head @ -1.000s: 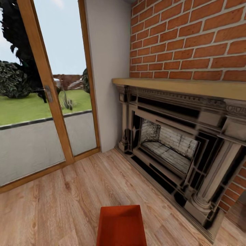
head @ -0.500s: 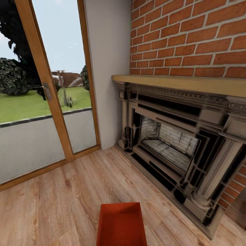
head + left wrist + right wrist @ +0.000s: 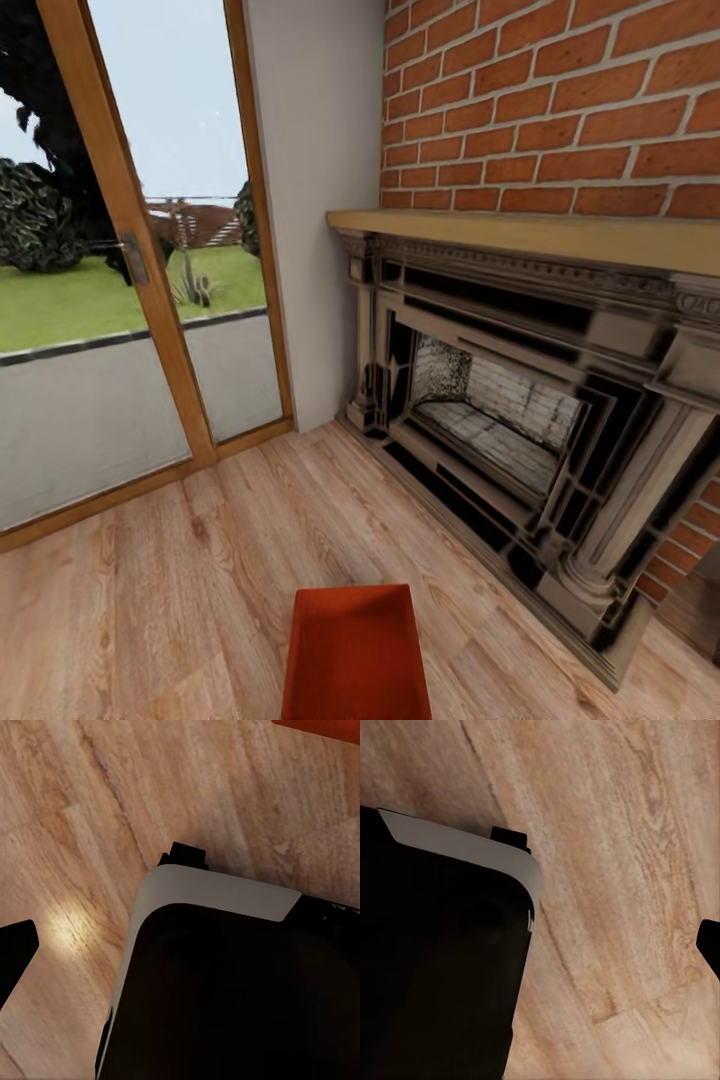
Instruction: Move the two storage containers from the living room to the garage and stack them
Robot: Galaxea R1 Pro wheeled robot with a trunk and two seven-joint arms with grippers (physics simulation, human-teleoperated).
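Now we are in the living room, facing the red-brick fireplace [image 3: 520,420] and the glass door [image 3: 120,300], and we count 1 orange-red storage container [image 3: 355,655] low in the head view, resting on the wood-plank floor [image 3: 150,600]. Both wrist views look down on planks and on the dark robot base [image 3: 225,997]. A dark tip shows at an edge of each wrist view, but we cannot tell if either pincer is apart or together. We judge the step is bending the torso down toward the bin to pick it up: to do it well, keep the base still, lower the torso steadily, and bring the pincers to the bin
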